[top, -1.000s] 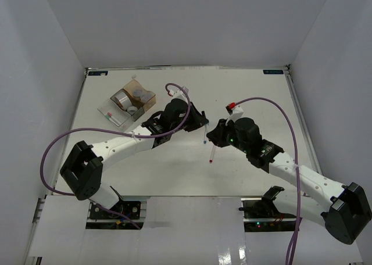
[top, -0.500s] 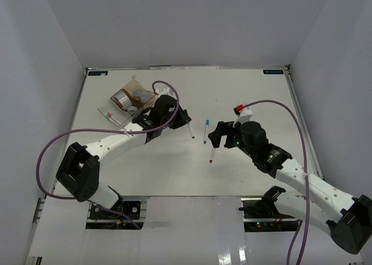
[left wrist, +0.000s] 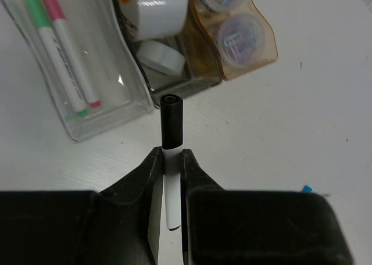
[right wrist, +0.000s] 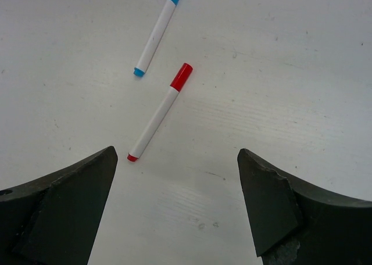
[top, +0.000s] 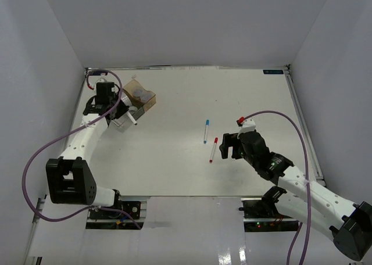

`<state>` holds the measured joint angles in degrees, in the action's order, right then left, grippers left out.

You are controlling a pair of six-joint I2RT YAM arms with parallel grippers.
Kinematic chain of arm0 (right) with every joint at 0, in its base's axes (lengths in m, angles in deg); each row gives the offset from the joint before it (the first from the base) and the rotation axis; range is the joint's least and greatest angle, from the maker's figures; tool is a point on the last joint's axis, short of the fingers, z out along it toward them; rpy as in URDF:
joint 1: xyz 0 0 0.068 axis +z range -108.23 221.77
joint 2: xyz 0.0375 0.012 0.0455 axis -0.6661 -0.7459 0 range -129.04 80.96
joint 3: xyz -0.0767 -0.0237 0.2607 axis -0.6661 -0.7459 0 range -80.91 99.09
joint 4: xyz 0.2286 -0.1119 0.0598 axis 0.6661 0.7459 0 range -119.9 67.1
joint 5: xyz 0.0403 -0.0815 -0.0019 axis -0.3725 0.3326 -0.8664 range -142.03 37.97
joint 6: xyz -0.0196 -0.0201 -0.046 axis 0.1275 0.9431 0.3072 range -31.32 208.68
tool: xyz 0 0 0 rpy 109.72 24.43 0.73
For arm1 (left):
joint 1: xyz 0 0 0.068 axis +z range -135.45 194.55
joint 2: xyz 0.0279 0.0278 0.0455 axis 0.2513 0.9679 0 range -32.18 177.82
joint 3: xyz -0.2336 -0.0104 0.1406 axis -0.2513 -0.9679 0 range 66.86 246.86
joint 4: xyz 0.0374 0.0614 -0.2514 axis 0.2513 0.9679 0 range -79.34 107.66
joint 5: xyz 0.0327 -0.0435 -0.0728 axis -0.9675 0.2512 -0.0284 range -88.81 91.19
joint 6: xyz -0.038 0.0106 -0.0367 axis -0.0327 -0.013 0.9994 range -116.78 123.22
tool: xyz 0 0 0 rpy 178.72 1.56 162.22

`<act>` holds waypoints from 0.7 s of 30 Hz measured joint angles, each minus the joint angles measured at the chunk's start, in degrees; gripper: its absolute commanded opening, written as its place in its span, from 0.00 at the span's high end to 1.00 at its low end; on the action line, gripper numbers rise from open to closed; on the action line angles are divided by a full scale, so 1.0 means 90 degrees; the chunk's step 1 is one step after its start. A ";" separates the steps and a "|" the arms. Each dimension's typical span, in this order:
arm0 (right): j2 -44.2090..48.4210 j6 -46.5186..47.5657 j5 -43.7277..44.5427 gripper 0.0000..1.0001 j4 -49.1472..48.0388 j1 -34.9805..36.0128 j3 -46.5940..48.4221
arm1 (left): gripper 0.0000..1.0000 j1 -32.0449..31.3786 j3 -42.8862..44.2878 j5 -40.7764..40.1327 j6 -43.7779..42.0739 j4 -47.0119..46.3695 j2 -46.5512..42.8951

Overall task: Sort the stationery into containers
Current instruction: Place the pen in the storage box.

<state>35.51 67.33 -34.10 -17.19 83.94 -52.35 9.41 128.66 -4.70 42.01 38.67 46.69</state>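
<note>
Over the boxes point(left wrist: 107, 115), left gripper point(left wrist: 172, 160) pinches black-capped marker point(left wrist: 171, 121) — right gripper point(right wrist: 177, 154) wide; print unreadable.

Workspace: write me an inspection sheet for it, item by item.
Surface: white table, lightly scuffed.
Job's things: green marker and pink marker in the clear box; tape ring and small tape roll in the middle section; two tubs in the amber box; blue marker and red marker loose on the table.
Clutter: nothing seen.
Grippers: left gripper shut on the black-capped marker, over the boxes; right gripper open, empty, near the red marker.
Cables: a purple cable loops off each arm.
Surroundings: plain white walls.
</note>
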 measured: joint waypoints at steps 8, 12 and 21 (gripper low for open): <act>0.0107 0.0117 0.0053 0.10 0.0061 0.0000 -0.0080 | 0.88 0.1355 0.0996 0.0182 -0.0362 0.0216 0.0984; 0.0141 0.0172 0.0102 0.10 0.0085 0.0000 -0.0163 | 0.84 0.1528 0.1324 0.0342 -0.0393 0.0245 0.1681; 0.0211 0.0255 0.0138 0.10 0.0092 0.0000 -0.0306 | 0.69 0.1659 0.1749 0.0571 -0.0406 0.0391 0.2616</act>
<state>37.41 69.63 -32.85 -16.36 83.94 -55.11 24.33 144.39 0.44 38.36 42.19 70.23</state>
